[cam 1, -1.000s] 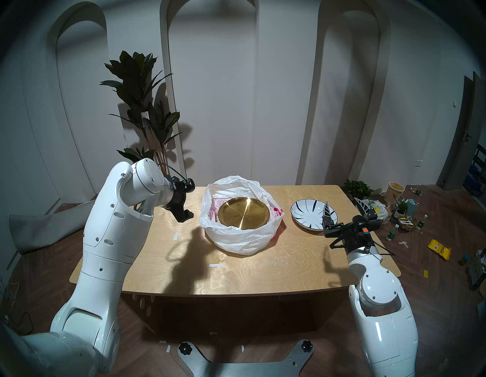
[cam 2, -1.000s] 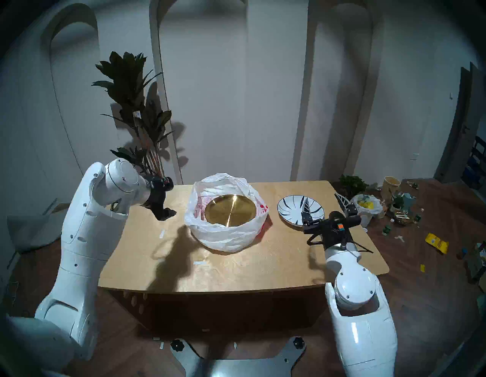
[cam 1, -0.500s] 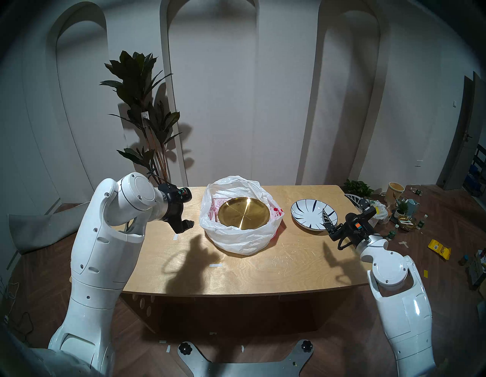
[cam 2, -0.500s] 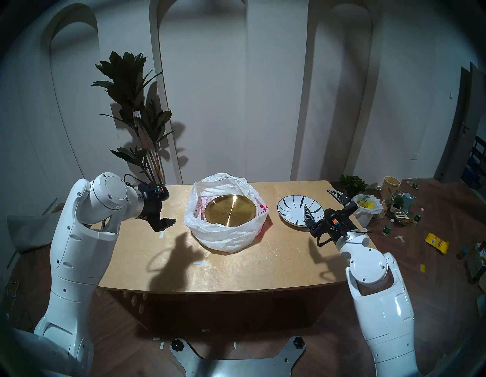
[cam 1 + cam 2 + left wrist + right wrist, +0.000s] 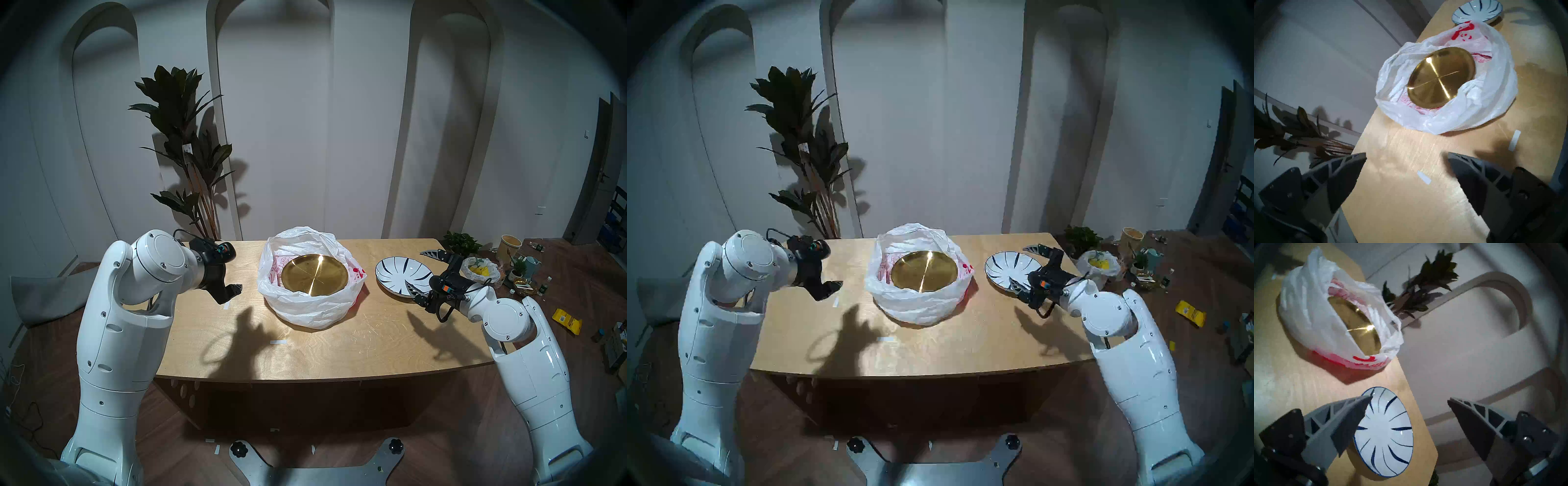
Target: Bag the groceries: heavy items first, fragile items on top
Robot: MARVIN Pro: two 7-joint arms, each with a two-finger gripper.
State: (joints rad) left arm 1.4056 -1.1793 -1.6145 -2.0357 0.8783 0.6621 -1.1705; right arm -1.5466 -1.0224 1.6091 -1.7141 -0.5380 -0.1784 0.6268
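The gold metal tray lies flat inside the open white plastic bag with red print at the table's middle; both also show in the left wrist view, the tray and the bag. The white striped plate sits on the table to the bag's right. My right gripper is open and empty at the plate's right side, one finger over its near rim, the other past its far side. My left gripper is open and empty, left of the bag.
The wooden table carries white tape strips. A tall potted plant stands behind its left back corner. On the floor at the right are a small yellow-green tinted sack, cups and bottles.
My right arm has swung out to the right and its gripper has turned, so the fingers now span the plate's right side. My left gripper has drawn back left, away from the bag.
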